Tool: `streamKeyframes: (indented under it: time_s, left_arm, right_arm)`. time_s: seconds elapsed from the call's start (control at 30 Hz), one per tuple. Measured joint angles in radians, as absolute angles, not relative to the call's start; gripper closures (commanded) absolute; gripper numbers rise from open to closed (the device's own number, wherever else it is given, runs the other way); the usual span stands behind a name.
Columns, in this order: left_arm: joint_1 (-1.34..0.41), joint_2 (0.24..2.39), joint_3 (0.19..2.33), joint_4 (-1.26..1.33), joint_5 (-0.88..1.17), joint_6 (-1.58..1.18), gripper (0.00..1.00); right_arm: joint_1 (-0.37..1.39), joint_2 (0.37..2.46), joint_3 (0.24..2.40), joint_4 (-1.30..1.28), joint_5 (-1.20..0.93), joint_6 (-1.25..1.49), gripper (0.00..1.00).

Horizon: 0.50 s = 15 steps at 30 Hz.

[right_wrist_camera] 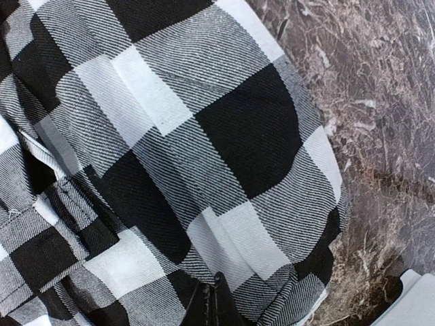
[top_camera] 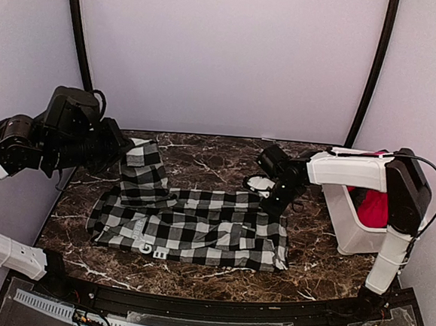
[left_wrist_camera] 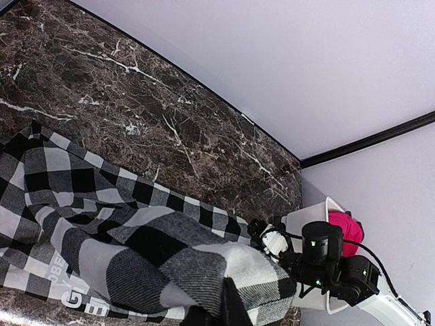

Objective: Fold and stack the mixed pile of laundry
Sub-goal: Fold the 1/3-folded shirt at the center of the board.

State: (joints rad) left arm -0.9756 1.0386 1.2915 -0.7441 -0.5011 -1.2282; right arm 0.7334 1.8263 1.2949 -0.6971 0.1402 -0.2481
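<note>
The black-and-white checked garment (top_camera: 198, 226) lies spread across the middle of the table, white lettering at its near edge. My left gripper (top_camera: 130, 151) is shut on its far left corner and holds that part lifted and bunched; in the left wrist view the cloth (left_wrist_camera: 170, 265) drapes from the closed jaws (left_wrist_camera: 224, 309). My right gripper (top_camera: 274, 203) is shut on the far right edge; in the right wrist view the cloth (right_wrist_camera: 204, 136) fills the frame above the closed jaws (right_wrist_camera: 214, 302). The red garment (top_camera: 375, 207) sits in the bin and also shows in the left wrist view (left_wrist_camera: 344, 231).
A white plastic bin (top_camera: 352, 230) stands at the right edge of the dark marble table (top_camera: 203, 154), close beside my right arm. Its corner shows in the right wrist view (right_wrist_camera: 416, 299). Pale walls enclose the back and sides.
</note>
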Motion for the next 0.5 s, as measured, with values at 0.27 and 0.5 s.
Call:
streamKeyframes:
  time_s: [0.27, 0.5]
  left_arm:
    - [-0.976, 1.047, 1.291, -0.734, -0.464, -1.204, 1.0]
    - [-0.976, 1.03, 1.293, -0.746, -0.482, -1.19, 1.0]
  right_arm:
    - [0.735, 1.838, 1.275, -0.728, 0.139, -0.237, 1.0]
    - [0.761, 1.837, 1.264, -0.754, 0.132, -0.224, 1.0]
